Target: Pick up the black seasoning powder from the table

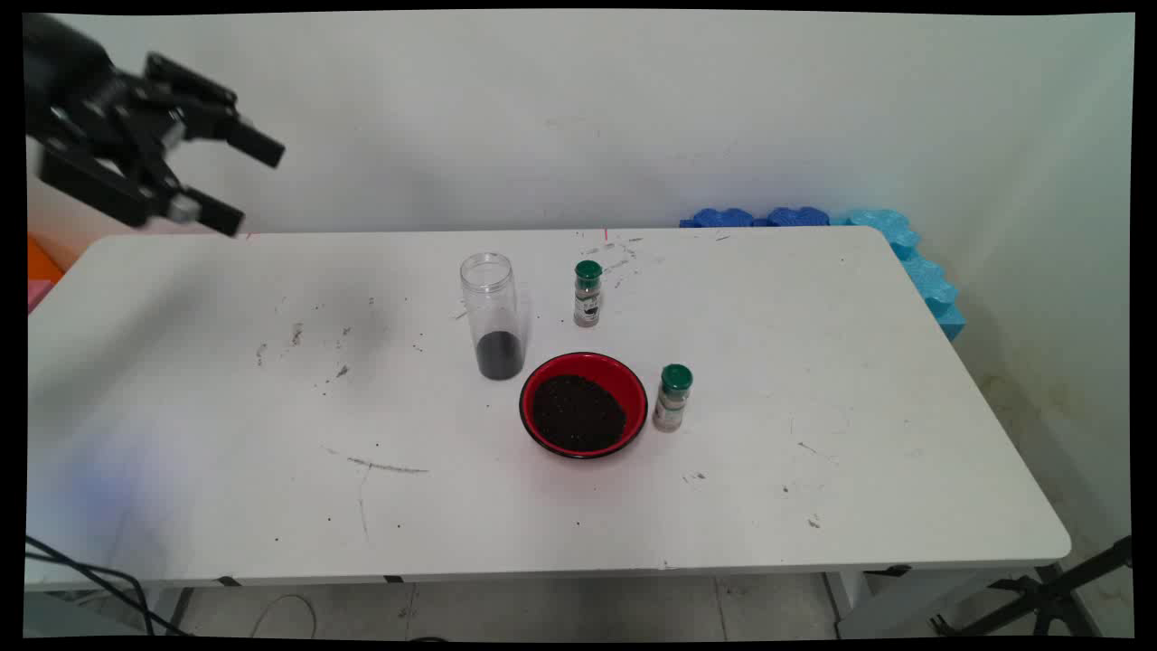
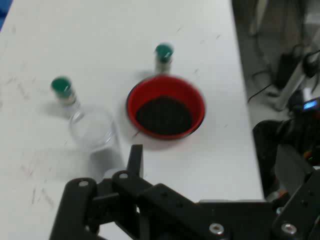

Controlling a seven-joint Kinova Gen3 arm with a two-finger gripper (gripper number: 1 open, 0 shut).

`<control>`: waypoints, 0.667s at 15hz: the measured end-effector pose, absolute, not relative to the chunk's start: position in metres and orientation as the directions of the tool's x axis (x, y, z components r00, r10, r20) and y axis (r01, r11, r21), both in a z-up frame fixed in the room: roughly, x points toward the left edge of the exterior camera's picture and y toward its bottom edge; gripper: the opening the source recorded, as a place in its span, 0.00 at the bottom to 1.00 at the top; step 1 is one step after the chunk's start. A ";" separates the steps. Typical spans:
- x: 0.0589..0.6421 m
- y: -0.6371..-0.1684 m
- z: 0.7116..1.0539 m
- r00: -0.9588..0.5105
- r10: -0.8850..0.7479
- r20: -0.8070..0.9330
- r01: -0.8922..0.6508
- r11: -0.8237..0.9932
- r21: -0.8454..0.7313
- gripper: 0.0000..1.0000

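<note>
My gripper point(image 1: 244, 185) hung high over the desk's point(image 1: 813, 380) far left corner, well apart from everything on it. My fingers point(image 1: 255, 143) stood spread wide and held nothing.

The nearest thing to me was the clear jar point(image 1: 493, 315), upright near the middle of the desk, mouth uncovered, with a dark granular layer sitting only at its bottom. Just beside it, toward the near edge, sat the red bowl point(image 1: 583, 403) with a black rim, holding a mound of the same dark grains. One green-capped shaker point(image 1: 587, 293) stood behind the bowl, close to the jar; a second green-capped shaker point(image 1: 672, 397) stood just to the bowl's right, almost touching its rim.

As I judged it, the risk lay in how crowded that cluster was. The jar was tall, narrow and mostly empty, so a glancing touch from one finger could tip it and scatter its grains. Coming in wide open between jar and bowl, I could also have clipped the bowl's rim or toppled a shaker. Dark specks already lay strewn on the desk.
</note>
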State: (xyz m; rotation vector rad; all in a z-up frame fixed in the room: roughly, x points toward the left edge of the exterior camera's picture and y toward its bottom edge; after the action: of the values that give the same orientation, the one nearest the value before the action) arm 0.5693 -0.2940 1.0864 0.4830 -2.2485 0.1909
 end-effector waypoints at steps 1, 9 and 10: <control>0.573 -0.296 1.073 -0.605 -0.290 0.741 -0.423 0.906 0.009 1.00; 0.599 -0.323 0.980 -0.607 -0.387 0.694 -0.555 0.832 -0.022 1.00; 0.600 -0.328 0.967 -0.604 -0.396 0.692 -0.565 0.825 -0.020 1.00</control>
State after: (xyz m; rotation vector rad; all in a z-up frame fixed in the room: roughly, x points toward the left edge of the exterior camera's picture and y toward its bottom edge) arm 0.6001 -0.3281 0.9668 0.6999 -2.2949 0.3079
